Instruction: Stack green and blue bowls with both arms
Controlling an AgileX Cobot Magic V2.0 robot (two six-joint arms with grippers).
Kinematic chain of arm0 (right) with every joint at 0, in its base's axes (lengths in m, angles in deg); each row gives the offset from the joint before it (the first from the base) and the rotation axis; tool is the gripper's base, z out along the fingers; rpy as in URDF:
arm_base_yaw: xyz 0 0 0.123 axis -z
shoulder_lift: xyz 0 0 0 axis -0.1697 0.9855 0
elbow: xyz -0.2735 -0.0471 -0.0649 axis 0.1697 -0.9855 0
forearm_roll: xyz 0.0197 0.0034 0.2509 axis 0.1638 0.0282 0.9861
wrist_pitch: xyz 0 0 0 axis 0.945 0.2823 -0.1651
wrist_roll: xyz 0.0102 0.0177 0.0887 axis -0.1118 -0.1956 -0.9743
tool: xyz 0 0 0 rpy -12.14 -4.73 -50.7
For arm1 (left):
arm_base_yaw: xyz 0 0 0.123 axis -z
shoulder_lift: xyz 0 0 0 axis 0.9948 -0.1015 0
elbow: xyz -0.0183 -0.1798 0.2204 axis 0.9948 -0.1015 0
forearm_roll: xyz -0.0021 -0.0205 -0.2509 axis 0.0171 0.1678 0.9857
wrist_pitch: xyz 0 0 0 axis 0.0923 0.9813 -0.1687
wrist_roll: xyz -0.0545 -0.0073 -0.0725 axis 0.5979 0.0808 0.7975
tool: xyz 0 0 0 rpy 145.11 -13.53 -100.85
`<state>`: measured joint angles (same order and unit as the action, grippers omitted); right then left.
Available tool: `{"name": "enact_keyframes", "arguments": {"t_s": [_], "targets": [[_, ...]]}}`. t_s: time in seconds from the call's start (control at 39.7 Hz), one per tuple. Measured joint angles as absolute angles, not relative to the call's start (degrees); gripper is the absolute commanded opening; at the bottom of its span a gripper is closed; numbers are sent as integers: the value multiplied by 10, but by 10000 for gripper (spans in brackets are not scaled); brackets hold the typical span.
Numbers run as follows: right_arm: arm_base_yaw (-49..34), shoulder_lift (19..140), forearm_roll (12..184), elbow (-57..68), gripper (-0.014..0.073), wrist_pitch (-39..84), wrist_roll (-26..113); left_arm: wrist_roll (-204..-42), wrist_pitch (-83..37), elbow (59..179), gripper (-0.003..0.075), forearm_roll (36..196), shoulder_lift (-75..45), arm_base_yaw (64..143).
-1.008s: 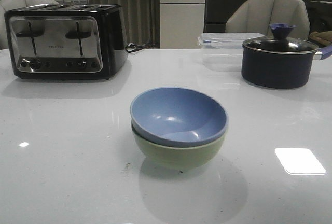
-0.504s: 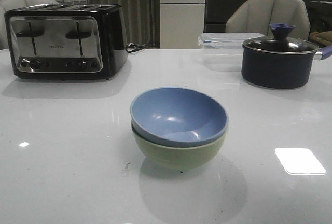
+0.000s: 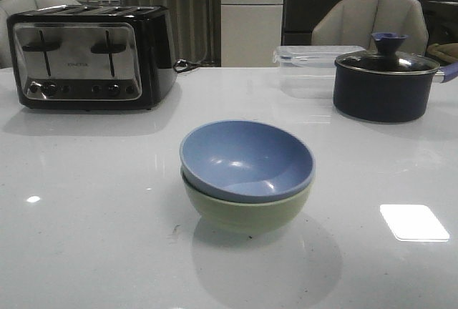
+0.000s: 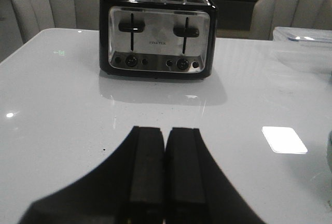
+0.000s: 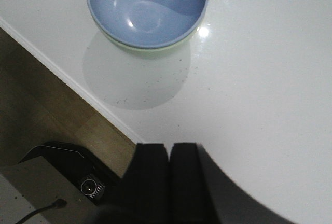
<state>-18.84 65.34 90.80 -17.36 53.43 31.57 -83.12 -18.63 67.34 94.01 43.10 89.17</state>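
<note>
Now blue bowl point(image 3: 247, 159) nested in green bowl point(image 3: 247, 212); both tools clenched, empty.

The blue bowl point(image 3: 247, 160) is dusty blue, plain and without pattern. The green bowl point(image 3: 245, 210) under it is pale sage green, also plain. The table point(image 3: 86, 209) is glossy white with few small dark specks. The toaster point(image 3: 89, 56) is black with a silver front and 2 black levers. The pot point(image 3: 383, 87) is dark navy with a blue knob. Both grippers, left point(image 4: 165, 169) and right point(image 5: 168, 175), are matte black. The chair point(image 3: 368, 21) is grey.
</note>
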Motion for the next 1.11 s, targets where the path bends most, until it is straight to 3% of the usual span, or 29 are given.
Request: {"name": "enact_keyframes", "arguments": {"t_s": [0.33, 1.11], "targets": [[-188, 653, 908, -174, 52, 534, 315, -834, -302, 617, 93, 962, 431, 870], [-188, 653, 908, -174, 52, 534, 315, -865, -355, 617, 93, 946, 431, 872]]}}
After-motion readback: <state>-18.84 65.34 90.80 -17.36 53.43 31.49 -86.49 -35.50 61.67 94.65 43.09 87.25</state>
